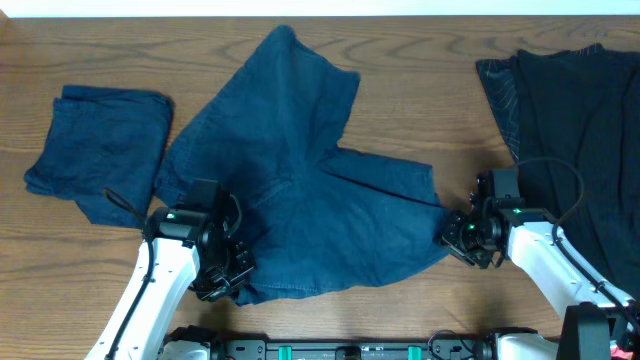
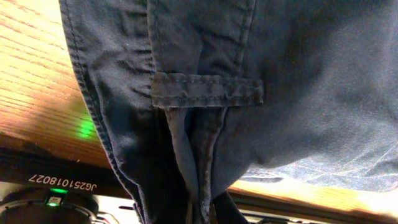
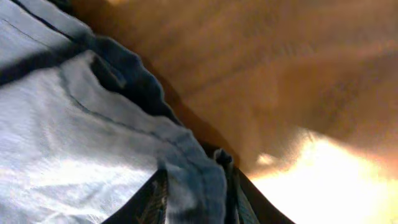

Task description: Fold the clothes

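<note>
Shorts (image 1: 300, 180), dark blue, lie spread over the middle of the surface (image 1: 420, 60), with one leg running toward the far edge and the other toward the right edge. From overhead I see my left claw (image 1: 228, 282) holding up the near-left corner of the shorts, close to the near edge of the surface. Through the left wrist camera the cloth is bunched and drawn into a tight pleat at the bottom of the view, with a belt loop (image 2: 208, 90) lying across it just above. I read that claw as clamped on the shorts.

My right claw (image 1: 452, 236) sits at the right-hand tip of the shorts, toward the near-right part of the surface. In the right wrist view the hem (image 3: 186, 168) passes between two dark fingers (image 3: 146, 205), which are still closing on it, so that claw is not yet clamped on the shorts.

A folded cloth (image 1: 95, 150), also dark blue, rests near the left edge, just beside the shorts; I can't tell whether they touch. A black garment (image 1: 580, 130) lies along the right edge, reaching from the far-right corner toward the near side, and the right arm crosses over its near part.
</note>
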Robot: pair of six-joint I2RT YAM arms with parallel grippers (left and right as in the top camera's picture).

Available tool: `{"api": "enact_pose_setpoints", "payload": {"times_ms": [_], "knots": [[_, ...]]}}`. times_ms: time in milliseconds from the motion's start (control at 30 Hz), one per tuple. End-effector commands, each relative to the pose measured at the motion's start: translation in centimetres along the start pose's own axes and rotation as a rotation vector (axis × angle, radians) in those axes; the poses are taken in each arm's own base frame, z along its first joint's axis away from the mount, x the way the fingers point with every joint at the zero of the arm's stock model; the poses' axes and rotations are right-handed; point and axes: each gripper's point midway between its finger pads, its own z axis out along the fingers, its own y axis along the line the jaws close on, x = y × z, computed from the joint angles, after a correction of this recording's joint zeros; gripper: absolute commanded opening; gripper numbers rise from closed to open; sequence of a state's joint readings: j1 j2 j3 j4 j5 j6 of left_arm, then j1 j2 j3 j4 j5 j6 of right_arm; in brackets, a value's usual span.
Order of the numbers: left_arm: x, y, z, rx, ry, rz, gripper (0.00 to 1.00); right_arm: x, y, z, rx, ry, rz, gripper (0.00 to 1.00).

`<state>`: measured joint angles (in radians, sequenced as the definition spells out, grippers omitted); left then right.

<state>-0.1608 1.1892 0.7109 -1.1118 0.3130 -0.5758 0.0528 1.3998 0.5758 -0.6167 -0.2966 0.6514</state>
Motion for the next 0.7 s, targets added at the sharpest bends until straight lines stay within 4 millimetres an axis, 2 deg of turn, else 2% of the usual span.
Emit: {"api": "enact_pose_setpoints", "payload": {"times_ms": [0,33,100,133,367,467,567,600,667], "knots": [[-0.1,0.4,-0.1,-0.014,-0.012,0.002,0.15,0.2,-0.6,0.1,0.018,0.010,-0.002,0.07],[-0.1,0.4,-0.1,-0.014,-0.011,0.002,0.31,0.3,-0.6,0.1,0.019,0.010,-0.002,0.01],[-0.2,0.3,-0.2,-0.012,-0.014,0.003,0.56,0.2,-0.6,0.0,0.016,0.006,-0.004,0.01],[-0.3,0.2,-0.4,-0.009,-0.019,0.004,0.60,0.0,-0.4,0.0,0.011,0.000,-0.006,0.01],[-0.3,-0.8,-2.6,0.014,-0.032,-0.002,0.61,-1.4,0.4,-0.5,-0.032,-0.057,-0.017,0.01],[1.0,-0.6,-2.6,0.022,0.022,-0.029,0.61,-1.7,0.5,-0.6,-0.041,-0.070,-0.018,0.01],[2.7,0.4,-2.3,-0.019,0.091,-0.171,0.63,-1.8,0.5,-0.6,-0.042,-0.073,-0.022,0.01],[3.3,0.3,-2.2,-0.012,0.118,-0.211,0.67,-1.8,0.5,-0.6,-0.042,-0.073,-0.022,0.01],[4.1,-0.6,-1.6,0.048,0.174,-0.250,0.68,-1.9,0.5,-0.6,-0.043,-0.075,-0.029,0.01]]}}
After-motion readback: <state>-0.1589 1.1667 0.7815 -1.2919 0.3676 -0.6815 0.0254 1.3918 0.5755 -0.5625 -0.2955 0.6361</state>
